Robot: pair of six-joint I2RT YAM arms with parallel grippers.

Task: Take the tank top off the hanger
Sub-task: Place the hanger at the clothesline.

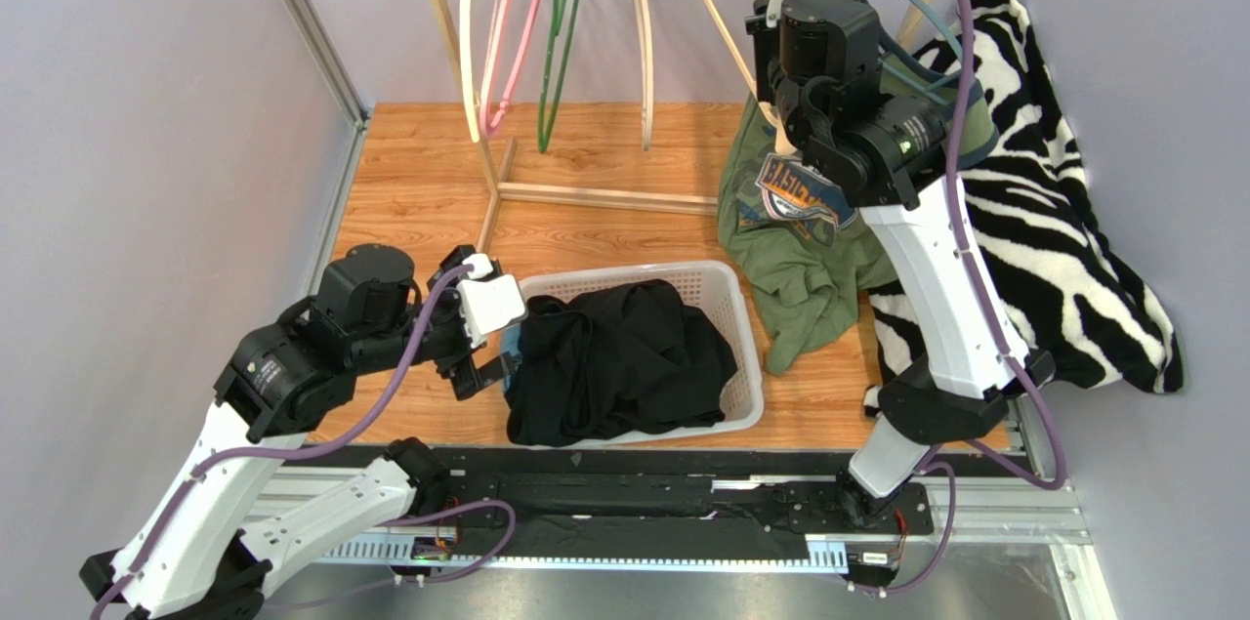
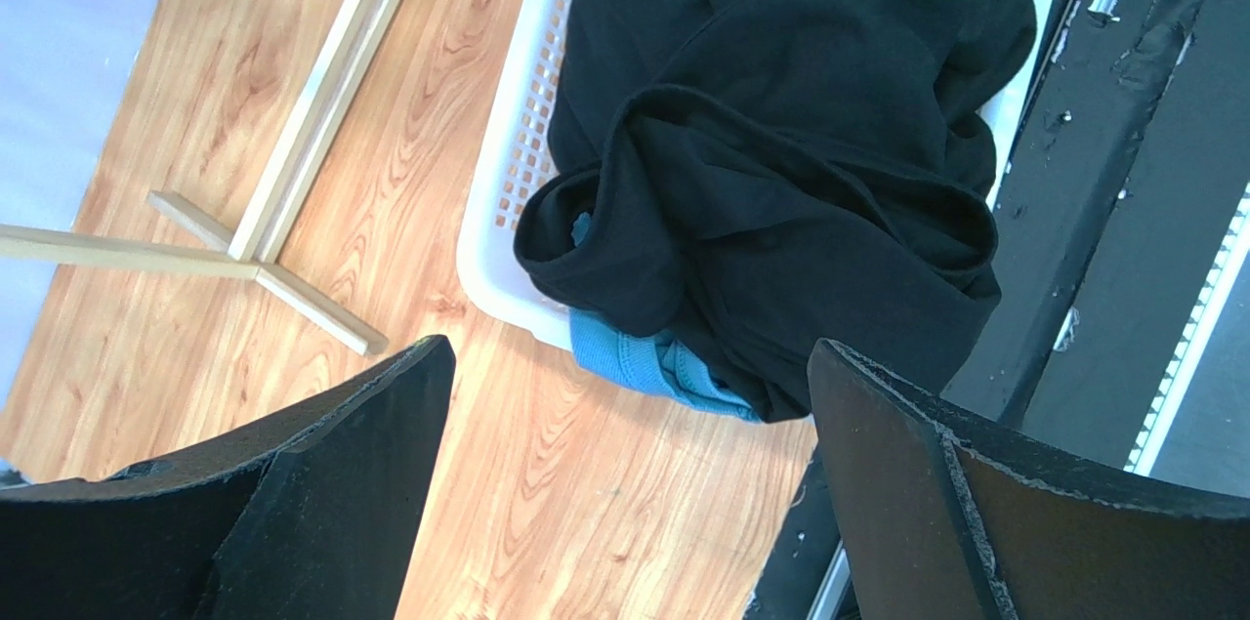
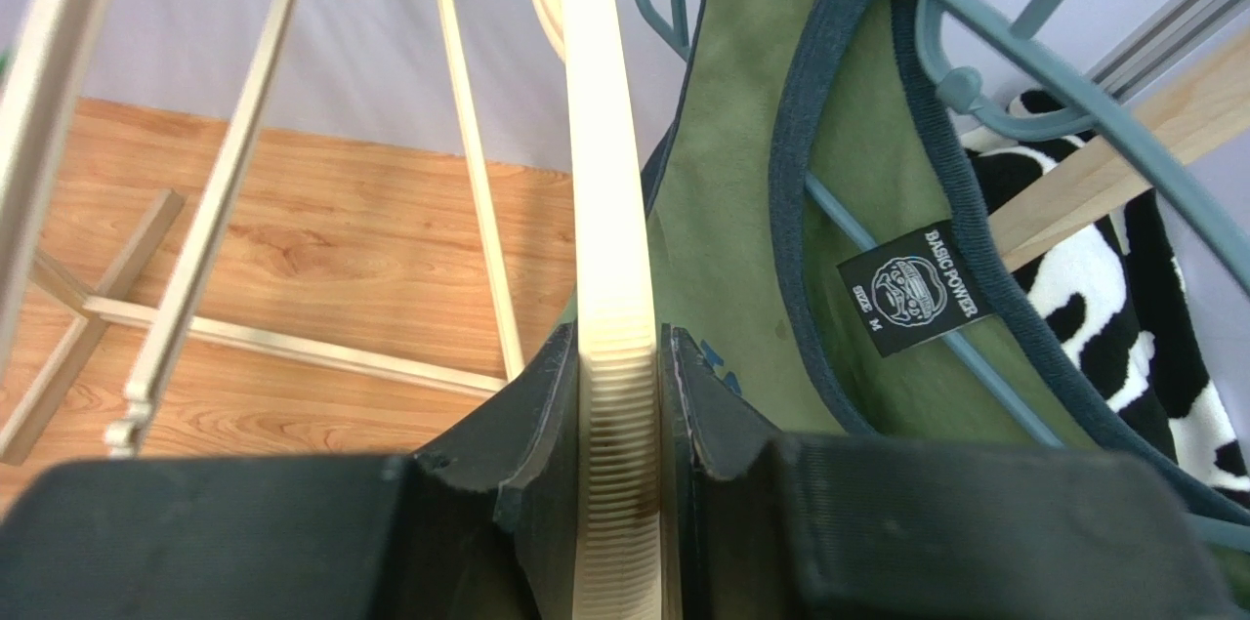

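Up at the rack, the right tool (image 3: 619, 354) is clenched on a cream hanger (image 3: 605, 137) beside the green tank top (image 3: 734, 210), which hangs on a teal hanger (image 3: 1057, 93). Gripping 1 strap would likely serve better; the left tool (image 2: 628, 364) is released.
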